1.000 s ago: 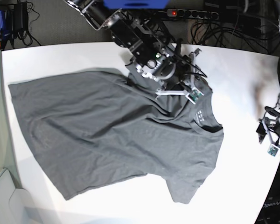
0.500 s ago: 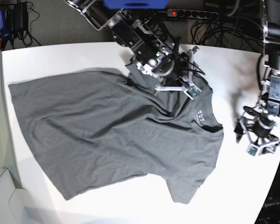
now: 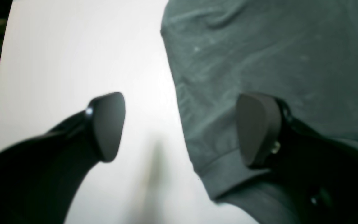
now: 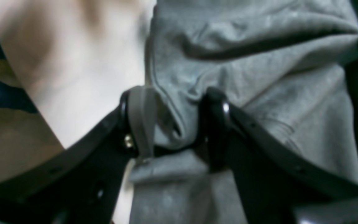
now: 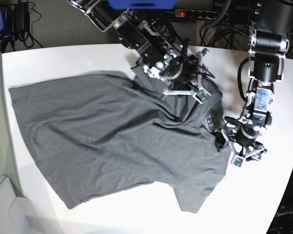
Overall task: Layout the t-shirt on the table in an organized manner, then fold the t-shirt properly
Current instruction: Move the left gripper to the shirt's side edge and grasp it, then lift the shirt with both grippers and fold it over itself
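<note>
The dark grey t-shirt point(image 5: 102, 131) lies spread on the white table point(image 5: 63, 63), with folds bunched at its far right corner. My right gripper point(image 5: 188, 92) is there, part open around a raised fold of the shirt point(image 4: 259, 77); the cloth sits loose in the right gripper point(image 4: 177, 124). My left gripper point(image 5: 228, 147) is open, low over the shirt's right edge near the collar. In the left wrist view the gripper point(image 3: 182, 127) straddles a hemmed edge: one finger point(image 3: 107, 124) is over bare table point(image 3: 73, 62), the other over the shirt point(image 3: 259, 56).
A power strip point(image 5: 195, 13) with a red light and tangled cables point(image 5: 224, 29) lie behind the table's far edge. The table's curved right edge point(image 5: 288, 185) is close to the left arm. A pale bin corner point(image 5: 0, 204) is at the lower left.
My left arm has swung in from the table's right edge leftward to the shirt's right edge. The right gripper has stayed on the shirt's far fold, barely shifting.
</note>
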### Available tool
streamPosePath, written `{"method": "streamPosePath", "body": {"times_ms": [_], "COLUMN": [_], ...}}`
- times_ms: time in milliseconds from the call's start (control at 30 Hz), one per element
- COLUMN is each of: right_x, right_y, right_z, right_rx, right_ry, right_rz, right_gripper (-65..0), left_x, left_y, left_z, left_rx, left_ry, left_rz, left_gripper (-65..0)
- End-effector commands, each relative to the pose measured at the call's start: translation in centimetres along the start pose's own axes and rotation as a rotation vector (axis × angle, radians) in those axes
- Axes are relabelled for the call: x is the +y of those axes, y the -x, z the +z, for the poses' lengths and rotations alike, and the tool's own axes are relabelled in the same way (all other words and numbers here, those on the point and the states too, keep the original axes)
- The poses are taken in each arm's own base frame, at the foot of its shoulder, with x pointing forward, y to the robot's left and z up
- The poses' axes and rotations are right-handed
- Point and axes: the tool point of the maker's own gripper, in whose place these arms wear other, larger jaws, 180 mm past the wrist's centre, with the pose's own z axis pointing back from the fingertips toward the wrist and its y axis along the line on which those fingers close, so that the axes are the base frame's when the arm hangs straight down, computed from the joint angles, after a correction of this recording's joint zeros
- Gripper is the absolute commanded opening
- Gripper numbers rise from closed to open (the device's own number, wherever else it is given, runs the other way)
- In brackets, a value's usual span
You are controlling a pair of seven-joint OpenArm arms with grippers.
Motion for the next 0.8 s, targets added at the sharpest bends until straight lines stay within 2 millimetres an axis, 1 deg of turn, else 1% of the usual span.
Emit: {"method": "streamPosePath", "body": {"times_ms": [0, 67, 133, 267, 333, 433, 500, 633, 667, 700, 767], "right_x": [-0.1, -0.1, -0.2, -0.1, -0.1, -0.1, -0.1, -0.1, -0.1, -0.2, -0.2], "right_y": [-2.0, -2.0, -2.1, -2.2, -2.2, -2.1, -2.1, -2.1, -2.1, -2.1, -2.0], "right_z": [0.2, 0.2, 0.2, 0.2, 0.2, 0.2, 0.2, 0.2, 0.2, 0.2, 0.2], "right_rx": [-0.058, -0.058, -0.06, -0.061, -0.061, -0.06, -0.059, -0.059, -0.059, -0.059, -0.058], "right_ry": [0.004, 0.004, 0.006, 0.004, 0.004, 0.003, 0.003, 0.004, 0.004, 0.005, 0.006], "right_rz": [-0.013, -0.013, -0.011, -0.007, -0.007, -0.008, -0.01, -0.011, -0.011, -0.012, -0.011], "right_gripper": [-38.1, -38.1, -38.1, -38.1, -38.1, -38.1, -38.1, -38.1, -38.1, -38.1, -38.4], "left_x": [1.5, 1.4, 0.9, -0.6, -1.9, -2.6, -3.5, -3.9, -4.0, -4.0, -4.0], "left_y": [-2.0, -1.2, -0.7, 0.1, 0.7, 1.5, 1.3, 1.2, 1.3, 1.3, 1.3], "left_z": [-0.1, -0.2, -0.4, -0.8, -1.1, -1.2, -1.4, -1.5, -1.5, -1.5, -1.5], "left_rx": [-0.052, -0.033, -0.022, 0.0, 0.014, 0.036, 0.033, 0.03, 0.033, 0.033, 0.033], "left_ry": [-0.03, -0.027, -0.018, 0.005, 0.025, 0.035, 0.049, 0.054, 0.055, 0.057, 0.057], "left_rz": [0.01, 0.016, 0.027, 0.05, 0.068, 0.081, 0.091, 0.095, 0.095, 0.095, 0.095], "left_gripper": [-10.9, -10.9, -10.9, -11.0, -11.0, -11.1, -11.4, -11.9, -13.2, -15.9, -24.7]}}
